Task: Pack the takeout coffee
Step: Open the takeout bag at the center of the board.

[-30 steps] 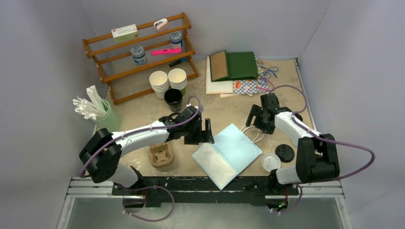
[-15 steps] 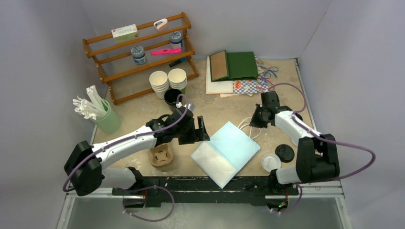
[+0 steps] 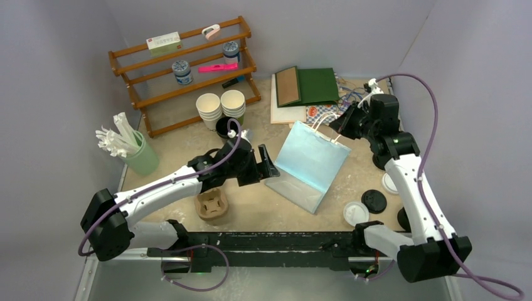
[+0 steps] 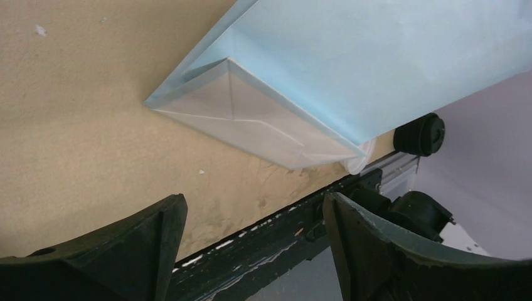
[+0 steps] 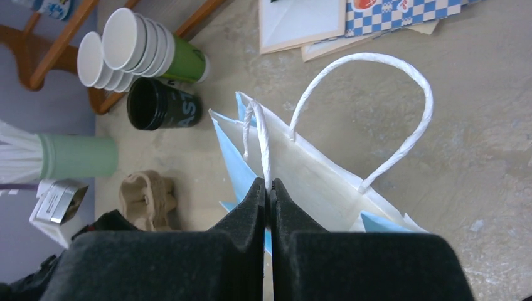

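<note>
Of the takeout coffee I see only a lidless black paper cup (image 3: pixel 226 126) (image 5: pixel 164 105) standing by the rack. A black lid (image 3: pixel 374 200) and a white lid (image 3: pixel 356 213) lie loose at the front right. My right gripper (image 3: pixel 344 125) (image 5: pixel 268 183) is shut on one white handle (image 5: pixel 262 141) of the light blue paper bag (image 3: pixel 310 164) (image 4: pixel 376 63). The bag hangs tilted, with its folded bottom low over the table. My left gripper (image 3: pixel 268 164) (image 4: pixel 252 207) stands open just left of that bottom, holding nothing.
A brown pulp cup carrier (image 3: pixel 211 205) (image 5: pixel 147 197) sits under my left arm. Stacked lidless cream cups (image 3: pixel 208 106) stand before the wooden rack (image 3: pixel 182 69). A green holder of white packets (image 3: pixel 141 157) is at the left, and flat paper goods (image 3: pixel 307 88) lie at the back.
My right gripper shut on the bag's handle and rose toward the back right, lifting the bag from lying flat to hanging tilted. My left gripper drew back slightly and stayed open.
</note>
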